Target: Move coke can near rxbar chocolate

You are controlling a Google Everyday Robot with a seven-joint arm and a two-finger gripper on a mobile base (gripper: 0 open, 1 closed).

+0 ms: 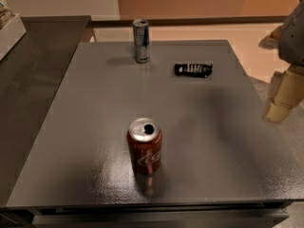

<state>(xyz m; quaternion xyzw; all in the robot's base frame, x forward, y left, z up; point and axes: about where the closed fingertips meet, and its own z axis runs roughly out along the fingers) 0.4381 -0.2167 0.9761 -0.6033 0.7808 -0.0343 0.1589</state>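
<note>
In the camera view, the coke can stands upright near the front edge of the grey table, with its opened silver top showing. The rxbar chocolate lies flat well beyond the coke can and a little to its right, towards the far edge. The two are well apart, so the task looks not yet begun: the can has to be grasped, carried across the table and set down beside the bar.

The gripper hangs far to the right of the coke can, off the table's side and partly cut off by the frame. It holds nothing that can be seen, and it is wide open.

A slim silver-and-blue can stands upright straight behind the coke can at the far edge, near the bar's left end. I judge it the one thing that could be knocked when the coke can is set down. The table surface between the coke can and the bar is bare. A dark counter runs along to the left of the coke can.
</note>
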